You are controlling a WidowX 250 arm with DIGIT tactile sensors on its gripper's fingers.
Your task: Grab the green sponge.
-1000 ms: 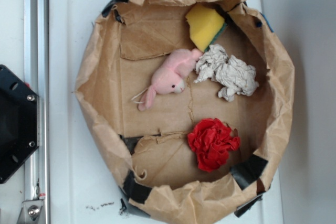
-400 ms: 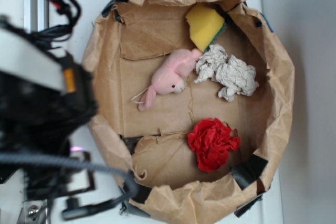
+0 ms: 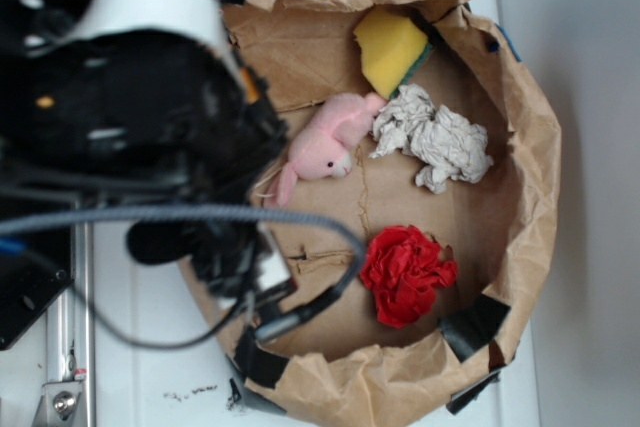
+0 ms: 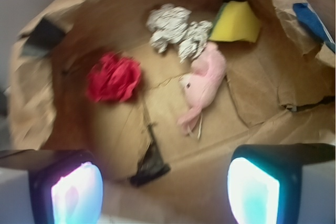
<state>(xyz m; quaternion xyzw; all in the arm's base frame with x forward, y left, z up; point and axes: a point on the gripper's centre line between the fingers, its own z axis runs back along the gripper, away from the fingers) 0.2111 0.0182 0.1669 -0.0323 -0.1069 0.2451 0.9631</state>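
The green sponge (image 3: 390,47), yellow face up with a thin dark green edge, leans in the far corner of the brown paper bin (image 3: 540,167). The wrist view shows the sponge (image 4: 236,22) at the top right, far from the fingers. My gripper (image 4: 165,192) is open, its two pads wide apart with nothing between them, above the bin's near-left floor. From outside, my blurred black arm (image 3: 150,117) covers the bin's left side, well left of the sponge.
A pink plush toy (image 3: 325,147) lies mid-bin, between my gripper and the sponge. A crumpled white paper wad (image 3: 435,137) sits just below the sponge. A red ruffled cloth ball (image 3: 405,272) lies at the bin's near right. Paper walls ring everything.
My arm has swung in from the left edge, where only its base showed, to above the bin's left side. The sponge, toy, wad and cloth ball have not moved.
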